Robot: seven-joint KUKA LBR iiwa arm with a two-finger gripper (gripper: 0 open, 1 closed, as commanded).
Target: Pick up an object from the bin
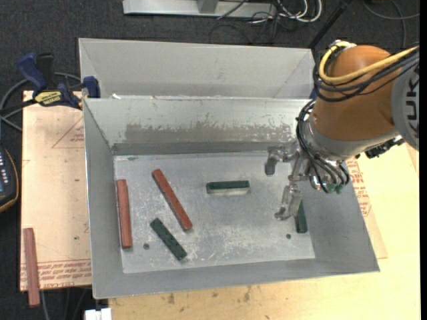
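Nearest to us, close to the front wall of the grey metal bin (100, 199), a short dark green flat bar (168, 239) lies slantwise on the floor. Just behind it are two long sticks: a reddish-brown flat stick (123, 213) running front to back along the left wall, and a slanted red-brown stick (172, 200) whose near end comes close to the green bar. All lie flat and loose, with bare floor around each, which we judge leaves room to come down on any one of them alone. Over on the right, a little further back, sits a small dark green block (301, 217), nearly upright in the view. The gripper (287, 202) is low over the floor just beside it, on its left. We take this block for the likeliest pick, since nothing else lies near (though nothing is gripped yet). How wide the tool stands we cannot tell, as its metal parts overlap from this angle. Further back, near the middle, a dark green rectangular bar (227, 187) lies crosswise, well apart from the rest. Beyond that rises the scuffed rear wall, and the orange-covered wrist (353, 92) leans in from the right above the bin's corner.
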